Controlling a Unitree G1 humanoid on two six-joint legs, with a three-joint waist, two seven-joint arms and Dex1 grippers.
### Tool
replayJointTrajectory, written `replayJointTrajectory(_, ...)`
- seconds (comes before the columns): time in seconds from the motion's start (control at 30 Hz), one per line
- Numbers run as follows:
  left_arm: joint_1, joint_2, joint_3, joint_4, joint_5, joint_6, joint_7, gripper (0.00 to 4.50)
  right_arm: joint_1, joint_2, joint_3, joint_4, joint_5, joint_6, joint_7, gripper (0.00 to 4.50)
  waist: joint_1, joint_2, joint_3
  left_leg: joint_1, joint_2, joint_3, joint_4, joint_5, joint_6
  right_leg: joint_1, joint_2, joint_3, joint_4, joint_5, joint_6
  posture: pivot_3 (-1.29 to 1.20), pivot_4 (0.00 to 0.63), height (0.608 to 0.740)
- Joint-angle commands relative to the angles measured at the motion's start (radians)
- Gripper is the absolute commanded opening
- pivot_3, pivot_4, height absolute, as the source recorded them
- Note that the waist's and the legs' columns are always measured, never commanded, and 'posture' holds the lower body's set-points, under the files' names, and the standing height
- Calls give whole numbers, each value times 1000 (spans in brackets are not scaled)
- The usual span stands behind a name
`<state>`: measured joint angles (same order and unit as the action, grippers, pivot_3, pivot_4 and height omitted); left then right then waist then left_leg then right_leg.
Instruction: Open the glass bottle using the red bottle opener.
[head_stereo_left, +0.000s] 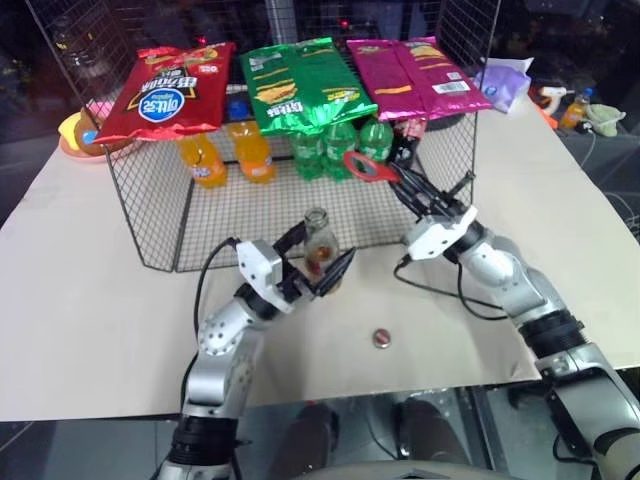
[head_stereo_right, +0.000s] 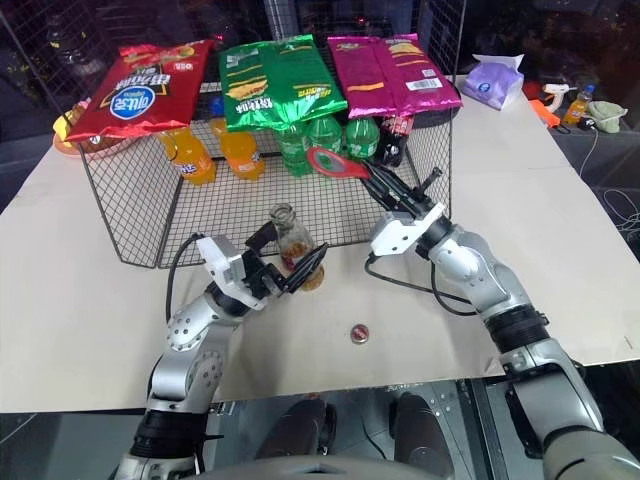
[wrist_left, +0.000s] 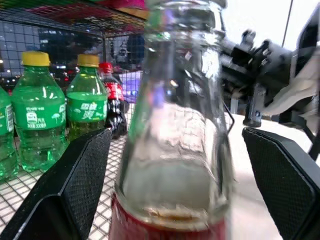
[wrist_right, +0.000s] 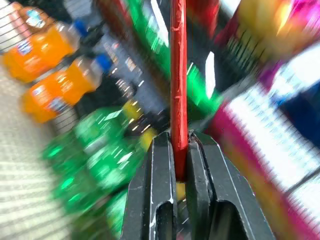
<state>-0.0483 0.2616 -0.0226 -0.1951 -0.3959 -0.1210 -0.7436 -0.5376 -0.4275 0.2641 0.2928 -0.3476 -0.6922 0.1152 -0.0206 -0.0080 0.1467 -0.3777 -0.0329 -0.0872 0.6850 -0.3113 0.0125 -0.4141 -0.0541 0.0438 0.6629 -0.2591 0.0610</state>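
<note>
Right tool (head_stereo_left: 392, 178) grips red bottle opener (head_stereo_left: 366, 168) — above, beyond glass bottle (head_stereo_left: 319, 243).

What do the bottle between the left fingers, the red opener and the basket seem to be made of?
The glass bottle: clear, glossy glass, since the background shows through it and it carries bright reflections. The red bottle opener: a thin, stiff red strip, probably painted or coated metal, though plastic can't be ruled out. The basket: dark wire mesh, likely coated metal, with an open grid.

Red opener (head_stereo_left: 368, 167), black mesh basket (head_stereo_left: 150, 215)
</note>
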Motion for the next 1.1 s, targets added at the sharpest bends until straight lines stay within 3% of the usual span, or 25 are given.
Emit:
replayJointTrajectory(0.03, 30, 26, -5, -61, -3, -2, -14, 4320, 32, -7, -44, -60, 84, 25, 49, 40, 0, 0, 0, 0, 0, 0, 0, 0, 0, 0, 0, 0, 0, 0, 0, 0, 150, 740)
replayJointTrajectory(0.33, 107, 63, 19, -111, -10, 7, -5, 4320, 238, -17, -78, -185, 200, 147, 171, 40, 4, 0, 0, 0, 0, 0, 0, 0, 0, 0, 0, 0, 0, 0, 0, 0, 150, 740)
replayJointTrajectory(0.77, 300, 121, 70, -155, -59, -2, -40, 4320, 494, -112, -126, -340, 295, 258, 333, 40, 6, 1, 0, 1, 0, 0, -1, 0, 0, 1, 0, 0, 0, 0, 0, 0, 150, 740)
replayJointTrajectory(0.8, 311, 125, 75, -148, -55, -8, -46, 4395, 498, -115, -128, -338, 289, 256, 337, 684, 6, 1, 0, 3, 1, 1, -1, 0, 1, 3, 0, 1, 0, 0, 0, 0, 150, 740)
replayJointTrajectory(0.9, 321, 129, 82, -149, -60, -11, -47, 4395, 503, -116, -131, -344, 284, 268, 346, 1415, 6, 1, 0, 5, 1, 1, -1, 0, 1, 4, 0, 1, 0, 0, 0, 0, 150, 740)
replayJointTrajectory(1.1, 360, 137, 98, -159, -51, -9, -31, 4395, 534, -137, -156, -347, 261, 259, 347, 4413, 7, 1, 0, 6, 1, 1, -1, -1, 1, 5, 0, 1, 0, 0, 0, 0, 150, 740)
